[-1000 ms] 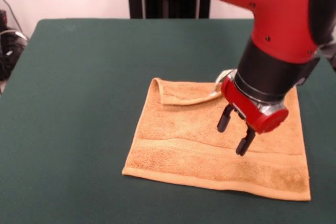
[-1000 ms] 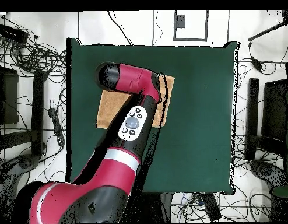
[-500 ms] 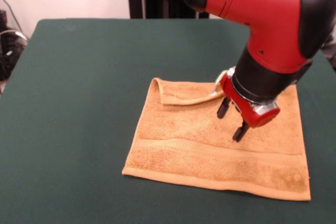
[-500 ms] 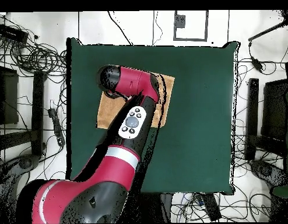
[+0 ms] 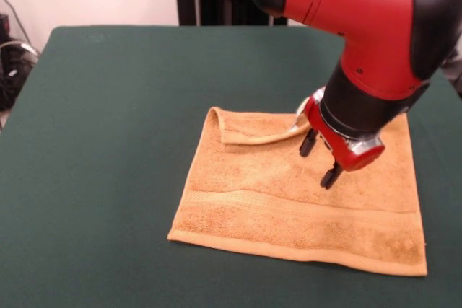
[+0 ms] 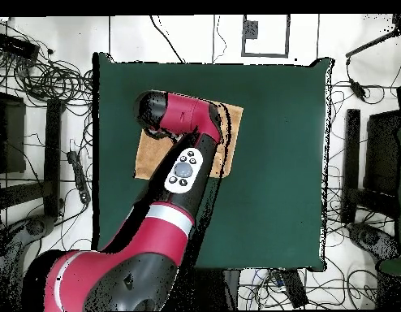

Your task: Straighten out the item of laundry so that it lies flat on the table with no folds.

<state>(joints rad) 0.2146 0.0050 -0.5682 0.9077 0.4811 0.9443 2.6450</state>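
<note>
The towel (image 5: 289, 196) lies on the bench (image 5: 108, 106), its folded-over edge at 10 o'clock from the released hand (image 5: 320, 160) poised over it.

I can read no text, brand, number or sign anywhere in either view. My arm (image 5: 375, 27) carries no lettering on its red shell. The round pale panel (image 6: 184, 171) on my forearm has a few dark button marks, perhaps symbols, too small to make out. The white tag (image 5: 306, 110) at the towel's (image 5: 267, 200) far edge shows no legible print.
</note>
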